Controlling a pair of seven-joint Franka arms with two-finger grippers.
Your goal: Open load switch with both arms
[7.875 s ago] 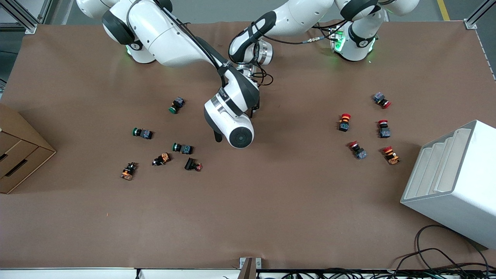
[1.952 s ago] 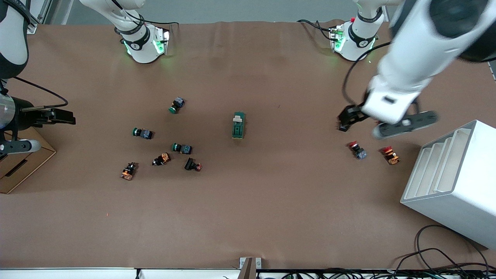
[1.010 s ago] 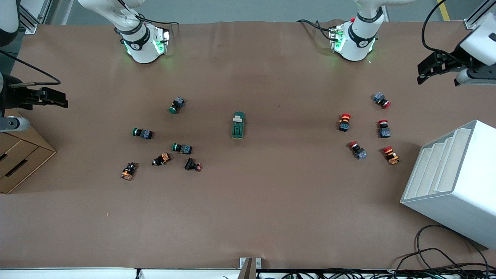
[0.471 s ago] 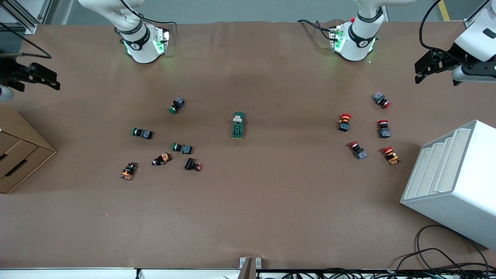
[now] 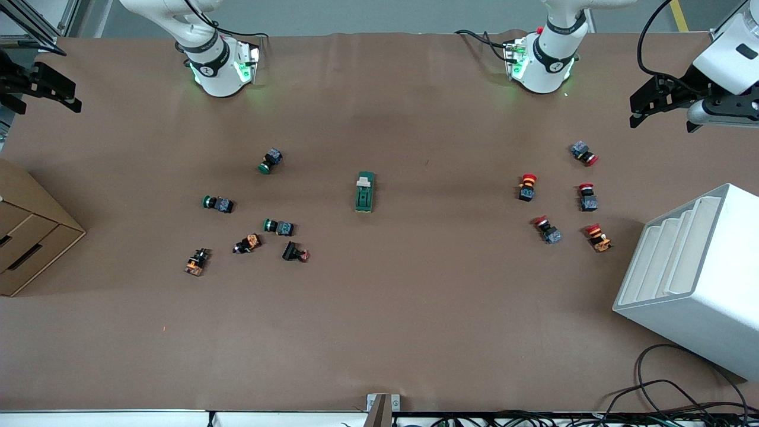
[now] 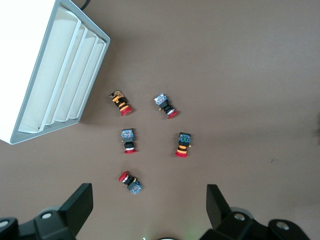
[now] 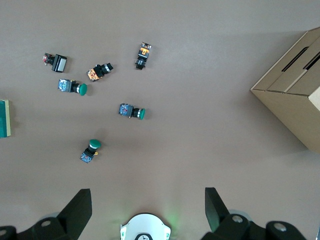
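Note:
The load switch (image 5: pixel 364 191), a dark-green block with a white lever piece at its end toward the robots' bases, lies alone at the middle of the table. One green end of it shows at the edge of the right wrist view (image 7: pixel 4 118). My left gripper (image 5: pixel 638 110) hangs open and empty over the left arm's end of the table; in its wrist view (image 6: pixel 149 202) only table, red buttons and the white rack lie below. My right gripper (image 5: pixel 70 98) hangs open and empty over the right arm's end of the table, wide apart in its wrist view (image 7: pixel 147 204).
Several red-capped push buttons (image 5: pixel 526 186) lie toward the left arm's end, beside a white slotted rack (image 5: pixel 694 279). Green-capped and other small buttons (image 5: pixel 277 226) are scattered toward the right arm's end, near a cardboard box (image 5: pixel 29 237). Cables (image 5: pixel 664 391) trail at the table's near corner.
Both arms have pulled away from the table's middle to its ends, uncovering the load switch. In the last second the right gripper drifted toward the bases' side; the left barely moved.

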